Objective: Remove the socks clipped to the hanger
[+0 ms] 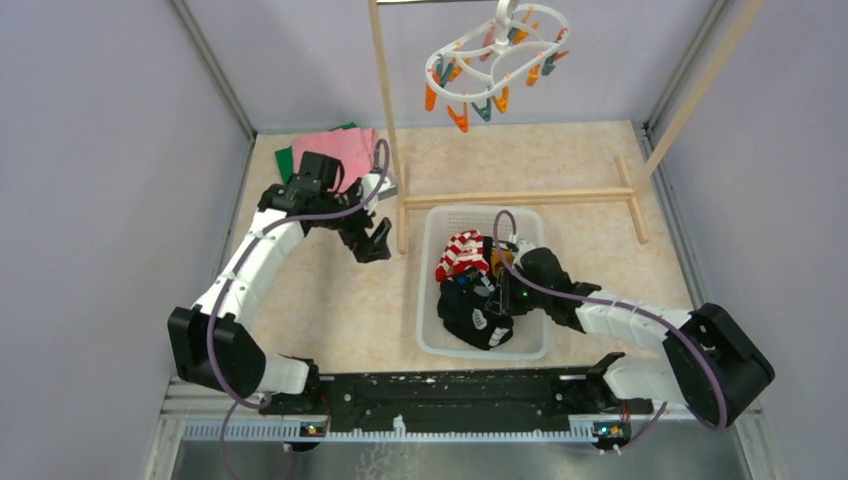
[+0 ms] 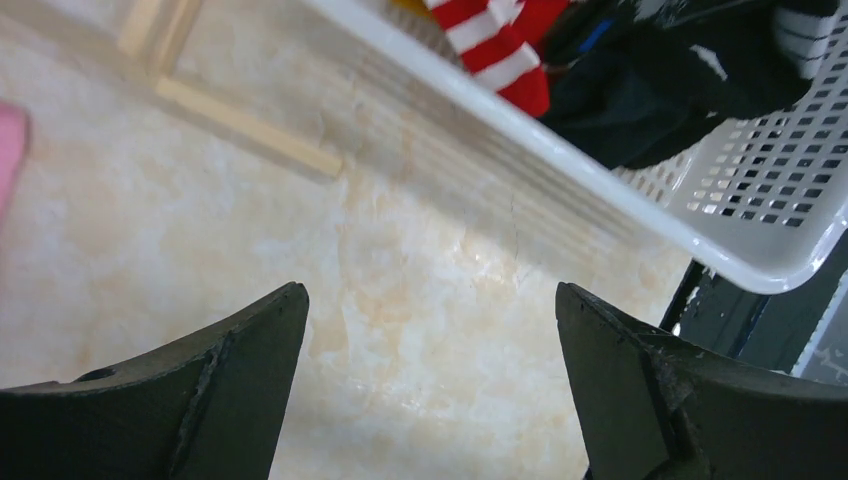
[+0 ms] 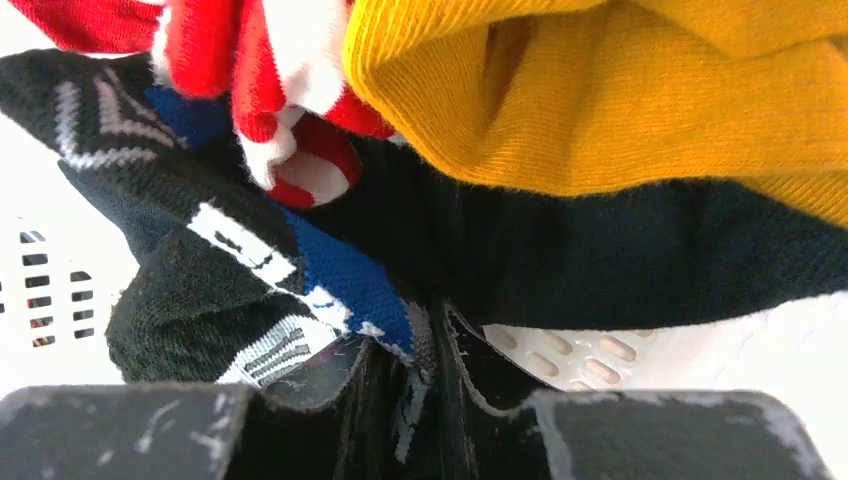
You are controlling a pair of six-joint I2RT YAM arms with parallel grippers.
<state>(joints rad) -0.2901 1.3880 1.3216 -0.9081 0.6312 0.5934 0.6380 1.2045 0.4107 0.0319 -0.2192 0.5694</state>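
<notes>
The upper edge cuts off the round white plastic clip hanger's (image 1: 498, 50) hook, and heaped black and striped socks (image 1: 472, 300) bury the right gripper's (image 1: 496, 287) tips.

The hanger (image 1: 497, 62) is white, its pegs (image 1: 458, 117) orange and teal. The white mesh basket (image 1: 424, 300) holds a red-and-white striped sock (image 1: 462, 252), a mustard-yellow sock (image 3: 620, 90) and a black sock (image 3: 170, 300) with white and blue marks.
</notes>
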